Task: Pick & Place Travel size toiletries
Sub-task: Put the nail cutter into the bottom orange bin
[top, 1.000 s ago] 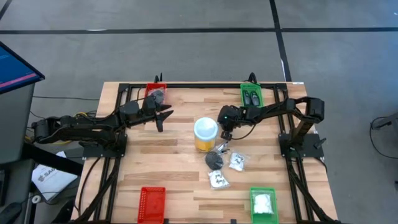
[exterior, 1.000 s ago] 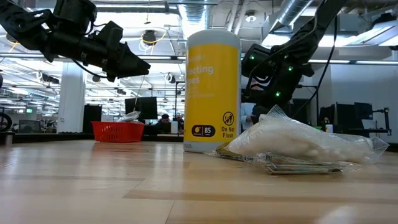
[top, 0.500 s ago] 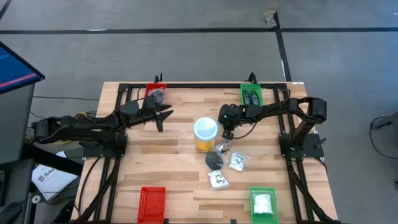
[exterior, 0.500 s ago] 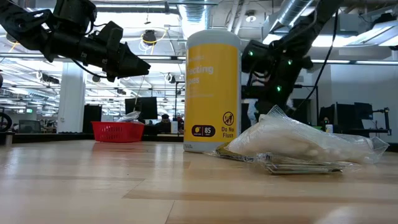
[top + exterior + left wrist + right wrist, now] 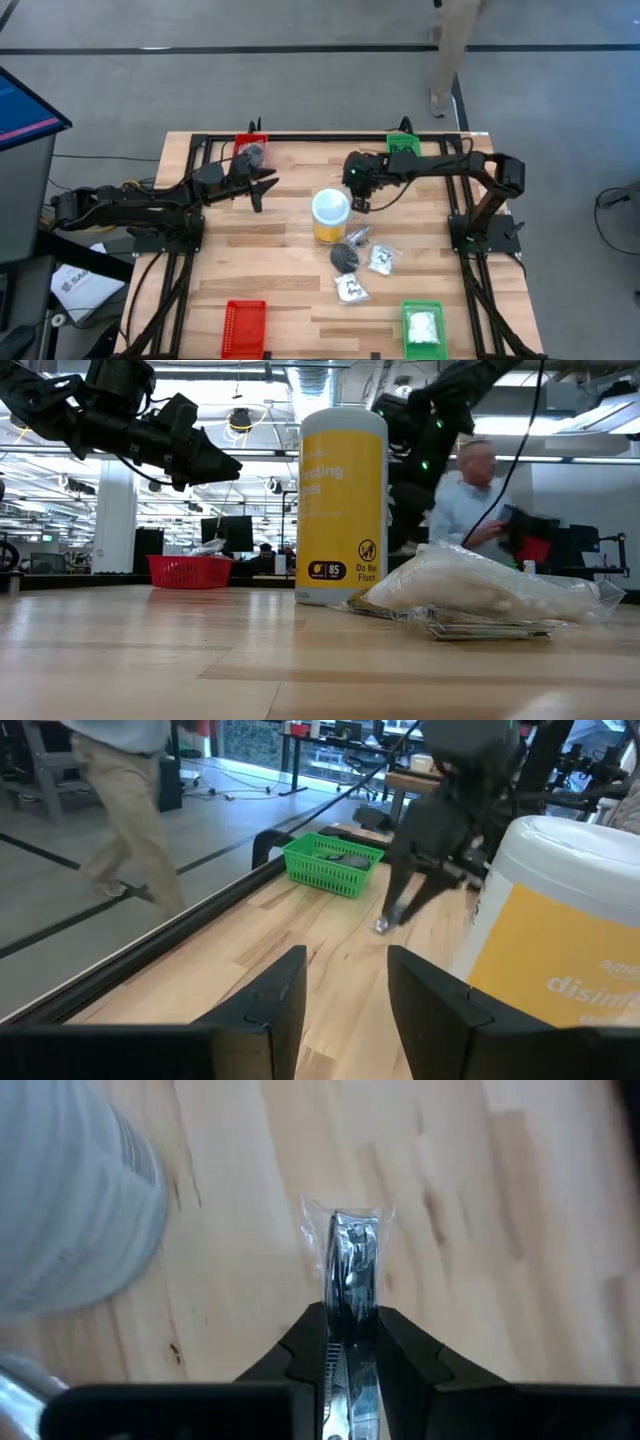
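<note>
My right gripper [image 5: 361, 203] hangs above the wood table, just beyond the yellow jar [image 5: 331, 215], shut on a thin silvery piece in clear wrap [image 5: 350, 1255]. The left wrist view shows that piece [image 5: 383, 925] dangling clear of the board. The other travel size toiletries [image 5: 356, 262], clear packets and a black roundish piece, lie on the table in front of the jar. My left gripper [image 5: 262, 187] waits open in the air near the far left, and nothing is between its fingers [image 5: 345, 1000]. My right gripper pinches the wrapped silvery piece between its two fingers [image 5: 312, 1342], on the piece's flat sides near one end [image 5: 349, 1312]. The fingers slant down from above and lie along it. The piece sticks out beyond the fingertips, lifted clear of the table.
A red tray [image 5: 250, 148] and a green tray [image 5: 403, 150] stand at the far edge. Another red tray [image 5: 244, 325] and green tray [image 5: 423, 325] stand at the near edge. A person [image 5: 455, 50] walks past beyond the far edge.
My right gripper has risen from beside the pile of toiletries and gone a little toward the far edge, beside the jar's top. It carries the silvery piece up off the table. A person has walked into view behind the table.
</note>
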